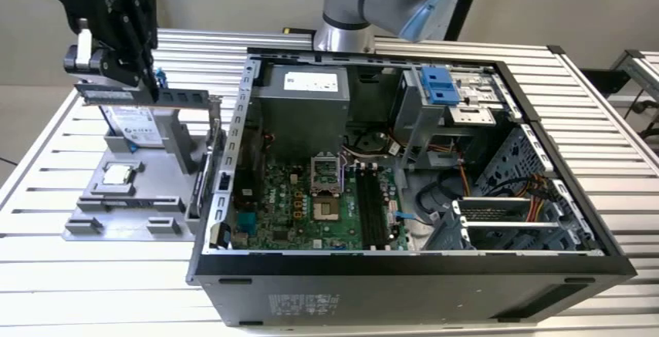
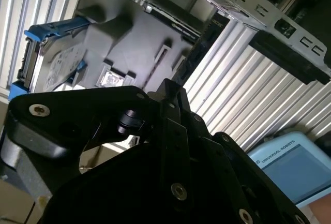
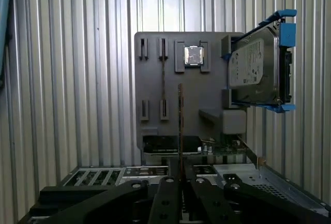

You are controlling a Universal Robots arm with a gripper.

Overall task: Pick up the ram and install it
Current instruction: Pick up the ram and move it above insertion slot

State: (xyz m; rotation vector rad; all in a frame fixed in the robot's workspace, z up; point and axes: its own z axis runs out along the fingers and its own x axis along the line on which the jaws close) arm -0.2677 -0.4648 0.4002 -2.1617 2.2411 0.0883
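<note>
Ram (image 1: 187, 94) clamped in the gripper (image 1: 153, 86), out at the exterior view's left!
Fingers are pinched shut on the dark green stick, which the first wrist view shows edge-on, above the grey parts holder (image 1: 123, 225). I can't tell whether it is clear of the holder. Beneath it stands the blue-framed hard drive (image 1: 134, 125), with the silver processor chip (image 1: 119, 173) lying flat just beside it. Further right, the open computer case (image 1: 412, 264) shows its green motherboard (image 1: 299, 198) and long black memory slots (image 1: 373, 206).
</note>
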